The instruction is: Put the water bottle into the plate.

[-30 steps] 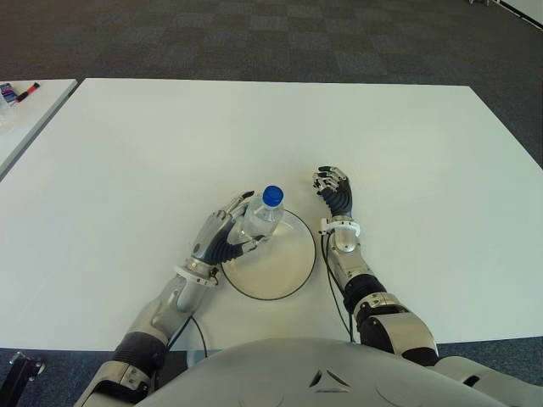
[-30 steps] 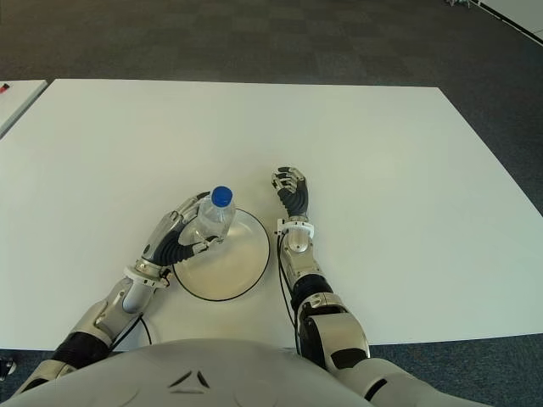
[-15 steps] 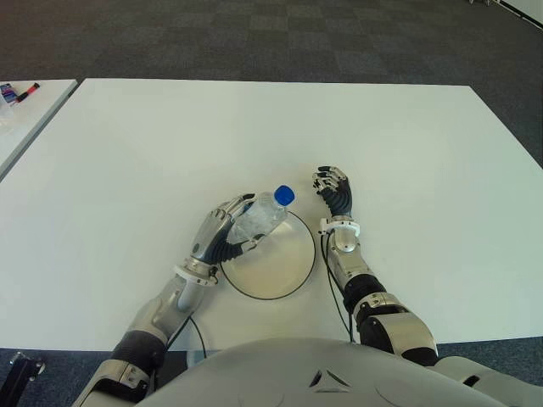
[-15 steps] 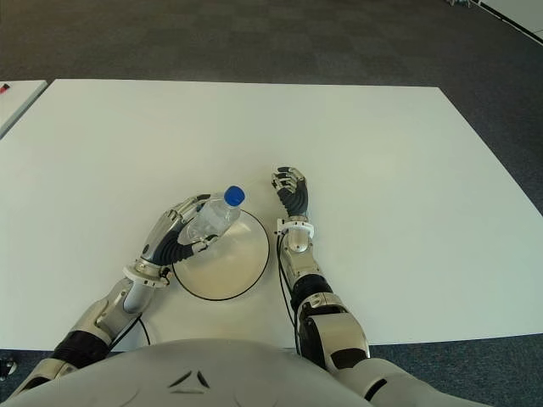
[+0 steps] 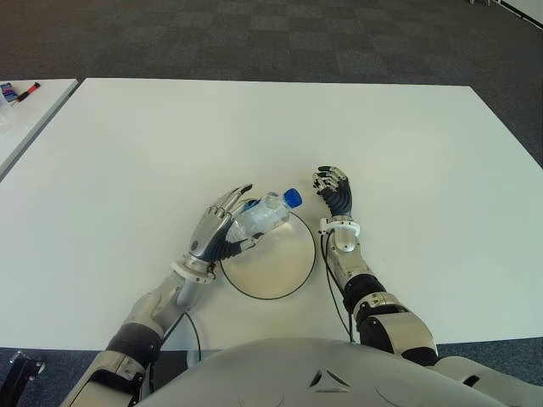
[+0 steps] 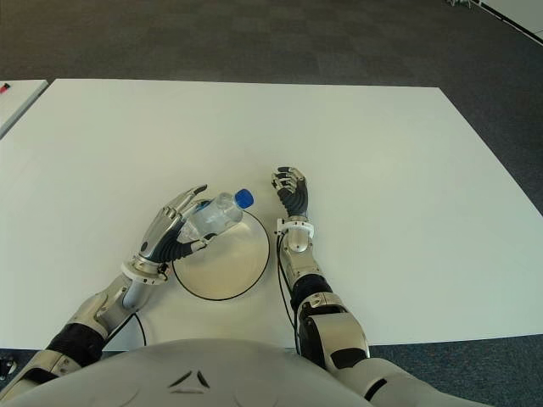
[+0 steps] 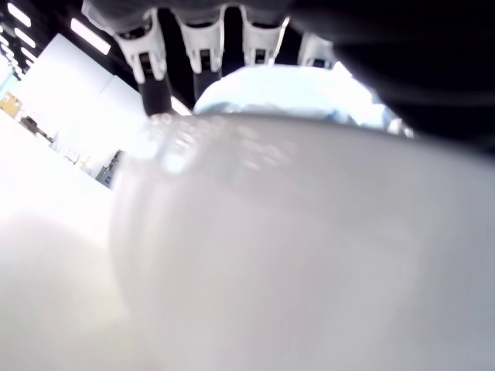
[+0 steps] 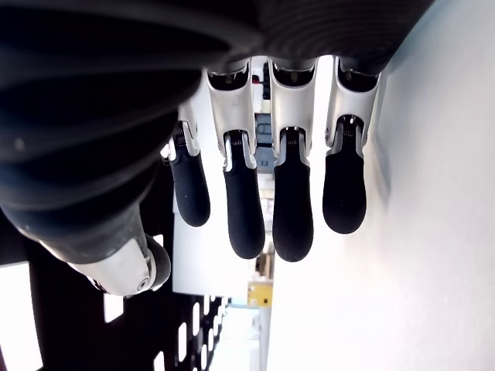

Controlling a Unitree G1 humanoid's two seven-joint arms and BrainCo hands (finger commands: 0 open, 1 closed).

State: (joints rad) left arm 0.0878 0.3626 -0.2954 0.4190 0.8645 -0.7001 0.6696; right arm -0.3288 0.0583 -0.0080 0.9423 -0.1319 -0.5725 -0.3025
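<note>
The clear water bottle (image 5: 263, 216) with a blue cap (image 5: 292, 197) lies tilted over the left rim of the round white plate (image 5: 280, 271), cap pointing right. My left hand (image 5: 216, 233) is just left of it, fingers stretched out straight, with the bottle leaning against the palm. In the left wrist view the bottle (image 7: 309, 247) fills the picture, with the straight fingers (image 7: 201, 39) beyond it. My right hand (image 5: 333, 191) shows just right of the plate, its fingers (image 8: 294, 201) loosely bent and holding nothing.
The white table (image 5: 170, 136) stretches wide to the far side and both sides. A second white table (image 5: 25, 119) stands at the far left with small items (image 5: 17, 91) on it. A thin black cable (image 5: 327, 280) runs beside my right forearm.
The bottle has tipped from upright over to the right, its cap swinging down toward the plate's far rim. My left hand's fingers have uncurled from around it. The right hand has not moved.
</note>
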